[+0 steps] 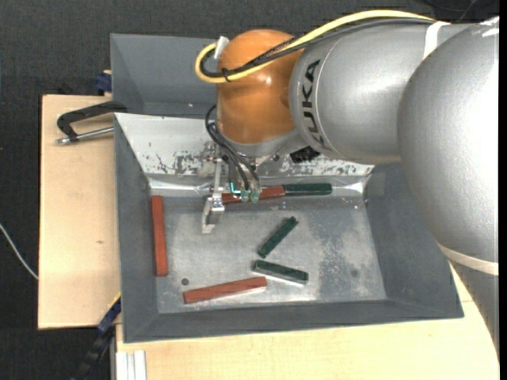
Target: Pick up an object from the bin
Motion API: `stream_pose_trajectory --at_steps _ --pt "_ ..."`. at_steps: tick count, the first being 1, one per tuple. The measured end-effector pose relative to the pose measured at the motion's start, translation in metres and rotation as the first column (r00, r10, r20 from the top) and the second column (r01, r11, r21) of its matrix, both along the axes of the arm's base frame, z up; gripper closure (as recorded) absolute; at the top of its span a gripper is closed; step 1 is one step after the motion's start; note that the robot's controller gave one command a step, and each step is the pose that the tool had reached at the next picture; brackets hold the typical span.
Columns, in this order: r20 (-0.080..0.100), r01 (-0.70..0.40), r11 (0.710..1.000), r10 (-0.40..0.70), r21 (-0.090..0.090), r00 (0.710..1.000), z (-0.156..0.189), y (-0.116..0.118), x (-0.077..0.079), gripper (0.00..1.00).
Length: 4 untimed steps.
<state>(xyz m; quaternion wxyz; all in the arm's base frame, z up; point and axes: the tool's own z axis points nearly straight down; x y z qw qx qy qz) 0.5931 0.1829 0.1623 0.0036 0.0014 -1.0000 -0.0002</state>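
- The jaws hang low at the back wall of the bin (135,236), under the orange wrist cover (253,85). I cannot tell how far open they are or whether they hold anything.
- The nearest thing is a red-brown bar (269,193). Its left end is at the jaws, and its long axis runs rightward along the wall toward a dark green bar (310,188).
- Farther out, 2 green bars (276,236) lie mid-floor.

- The right part of the bin (348,260) has a bare floor, giving open passage.
- A clear patch lies between the left red bar (159,234) and the tilted green bar (277,236).
- The front red bar (225,290) and the front green bar (280,271) crowd the front.
- The back red bar (265,194) and the back green bar (307,188) line the rear wall.
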Motion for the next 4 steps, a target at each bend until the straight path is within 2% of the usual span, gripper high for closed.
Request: stream_pose_trajectory --at_steps 1,2,3,4 --pt "0.009 0.002 1.0 -0.002 0.001 1.0 0.005 -0.001 0.002 0.0" --pt "0.012 -0.097 0.995 0.097 0.001 0.995 -0.055 -0.045 0.008 0.0" --pt "0.011 0.004 1.0 -0.004 0.002 1.0 -0.042 -0.057 0.005 0.0" --pt "0.01 0.04 0.999 -0.04 0.001 0.999 -0.046 -0.075 0.009 0.0"
